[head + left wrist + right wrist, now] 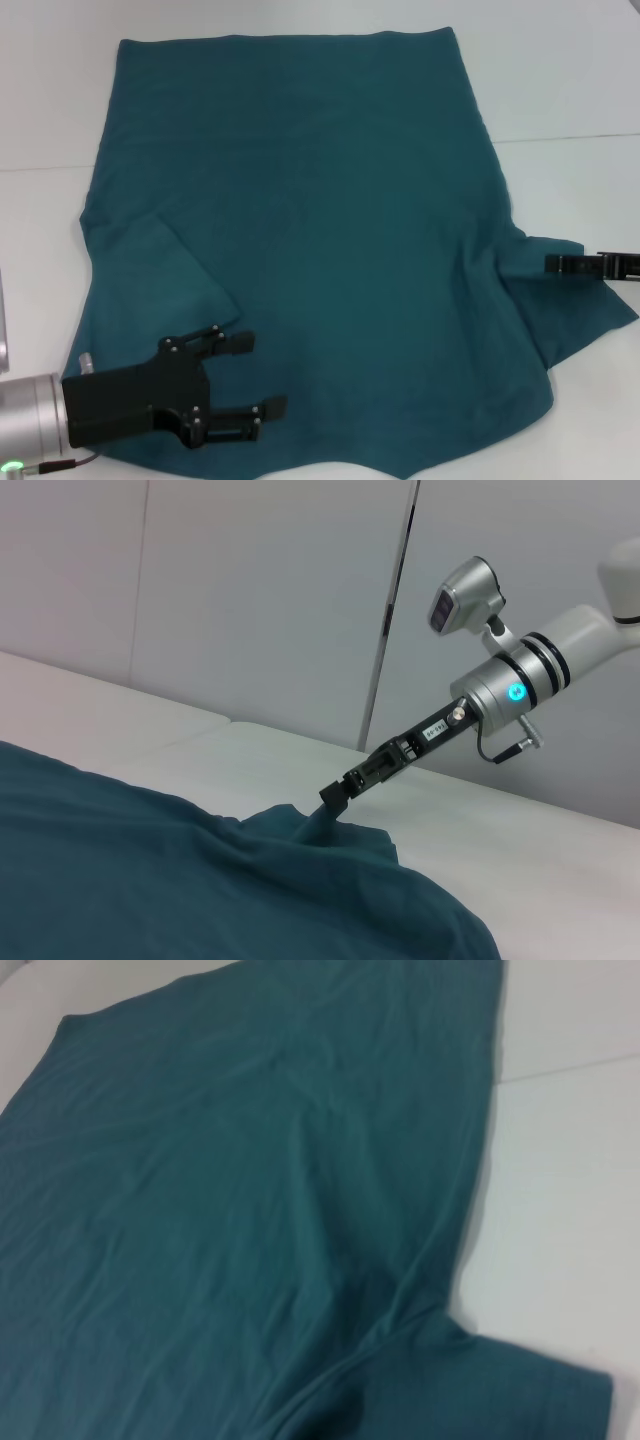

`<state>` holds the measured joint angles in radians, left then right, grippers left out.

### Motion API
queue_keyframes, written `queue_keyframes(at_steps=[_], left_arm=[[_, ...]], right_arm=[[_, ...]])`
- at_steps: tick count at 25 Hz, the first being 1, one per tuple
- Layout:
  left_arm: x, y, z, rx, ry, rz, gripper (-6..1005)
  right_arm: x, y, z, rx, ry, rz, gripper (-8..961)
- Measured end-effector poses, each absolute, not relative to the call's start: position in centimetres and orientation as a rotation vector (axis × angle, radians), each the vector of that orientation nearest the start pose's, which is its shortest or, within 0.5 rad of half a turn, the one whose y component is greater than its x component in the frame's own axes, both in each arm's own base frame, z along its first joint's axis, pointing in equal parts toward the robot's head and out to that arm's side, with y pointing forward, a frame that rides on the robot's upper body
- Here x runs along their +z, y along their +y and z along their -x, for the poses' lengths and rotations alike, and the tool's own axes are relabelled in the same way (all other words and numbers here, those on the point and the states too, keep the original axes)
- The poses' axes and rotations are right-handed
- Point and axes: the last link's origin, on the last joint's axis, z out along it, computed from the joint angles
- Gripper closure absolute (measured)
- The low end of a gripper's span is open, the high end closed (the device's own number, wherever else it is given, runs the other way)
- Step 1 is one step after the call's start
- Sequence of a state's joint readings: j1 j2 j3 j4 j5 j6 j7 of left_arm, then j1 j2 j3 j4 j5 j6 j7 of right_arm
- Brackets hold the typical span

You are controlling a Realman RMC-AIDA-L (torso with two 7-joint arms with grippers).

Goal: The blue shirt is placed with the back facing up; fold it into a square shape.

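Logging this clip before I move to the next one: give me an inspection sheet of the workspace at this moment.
Surface: white table, a seam line across it.
Job's things: blue shirt spread flat, plain side up; left sleeve folded in over the body.
Clutter: nothing seen.
Grippers: left gripper over the shirt's near left part, jaws open; right gripper low at the right sleeve, jaws open.
Cables: short black cable on the right wrist.
Surroundings: pale wall panels.

The large dark teal-blue soft-fabric short-sleeved shirt (pixel 330 230) lay spread flat, plain side up, over most of the white surface (pixel 570 80), hem toward the far edge, its left sleeve folded inward.
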<state>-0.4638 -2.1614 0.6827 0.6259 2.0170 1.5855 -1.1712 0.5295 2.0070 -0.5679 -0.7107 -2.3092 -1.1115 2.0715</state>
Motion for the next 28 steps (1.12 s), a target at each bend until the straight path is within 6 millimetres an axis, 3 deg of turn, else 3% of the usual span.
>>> queue_keyframes(at_steps=[12,23,28], left_arm=[[-3.84,29.67,26.30,-0.760,-0.478,2.769,94],[-3.84,29.73,26.32,-0.756,-0.479,2.766,93],[-3.84,29.68,26.38,-0.756,-0.482,2.765,94]], right_arm=[[5.78,36.98,-35.12,0.347,1.433,2.015,91],[6.05,37.05,-35.09,0.348,1.425,2.016,552],[6.09,37.01,-35.12,0.364,1.425,2.008,662]])
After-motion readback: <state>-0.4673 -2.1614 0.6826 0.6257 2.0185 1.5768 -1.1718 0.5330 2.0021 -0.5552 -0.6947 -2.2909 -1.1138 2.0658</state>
